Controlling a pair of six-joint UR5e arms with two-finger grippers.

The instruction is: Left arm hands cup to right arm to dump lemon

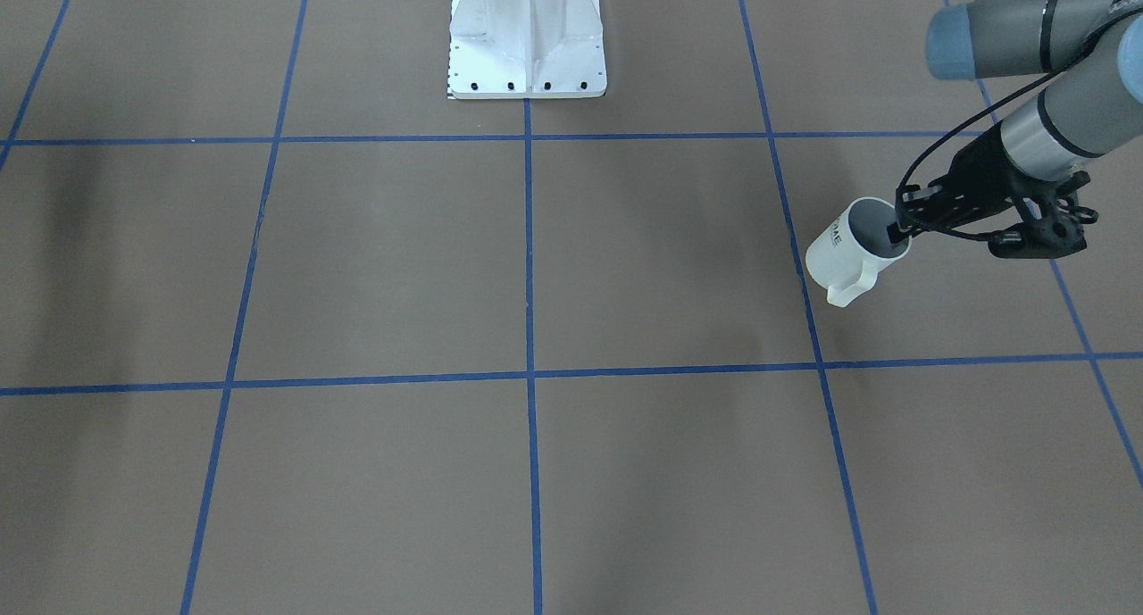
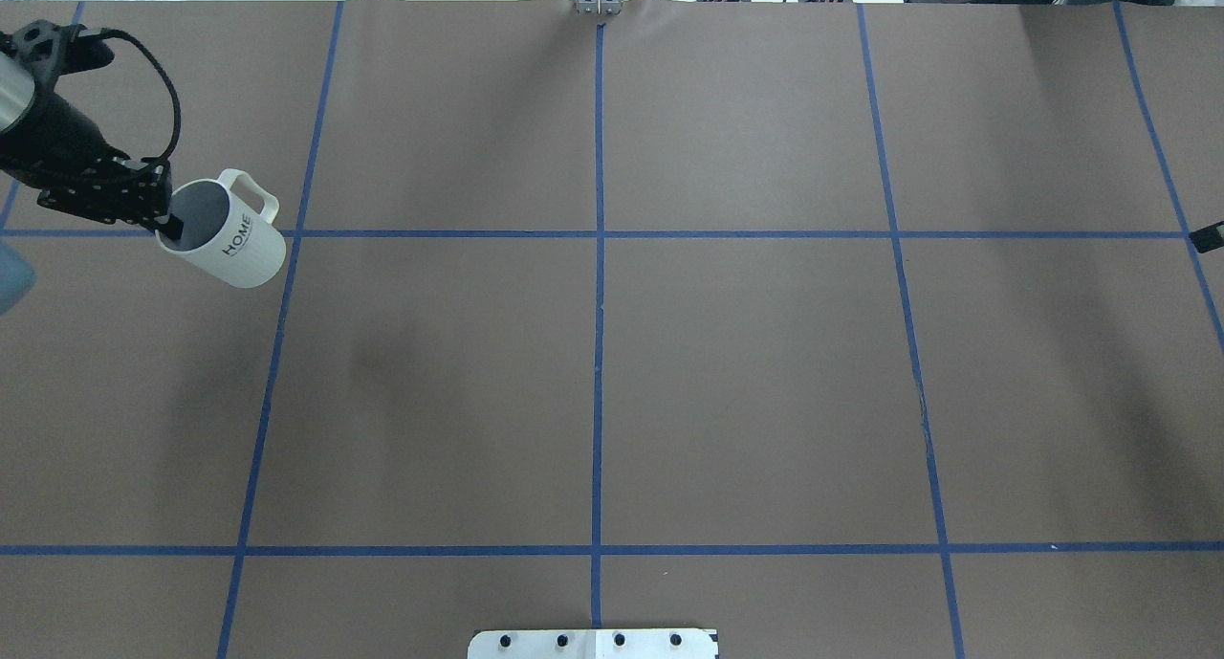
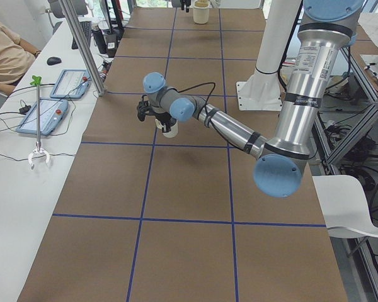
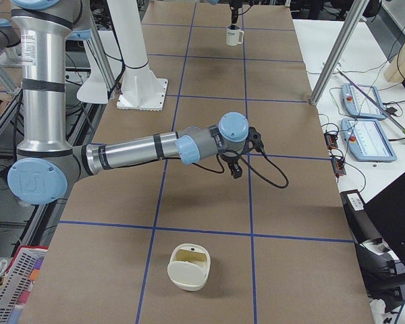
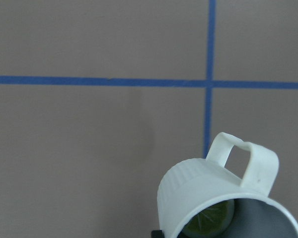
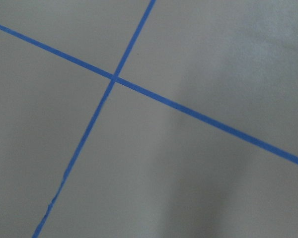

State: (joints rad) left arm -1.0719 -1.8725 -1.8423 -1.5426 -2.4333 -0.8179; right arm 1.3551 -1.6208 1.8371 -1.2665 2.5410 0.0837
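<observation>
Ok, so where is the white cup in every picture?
Front-facing: the cup is at the right, middle height.
Overhead: cup far left, upper part.
Exterior left: cup slightly up-left of the middle.
Exterior right: cup tiny, top middle.
Left wrist: cup in bottom right corner.
Right wrist: not in it.
Shared landmark: the blue tape lines.

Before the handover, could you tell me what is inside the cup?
A green-yellow lemon piece lies inside the cup; the cup's wall covers most of it.
</observation>
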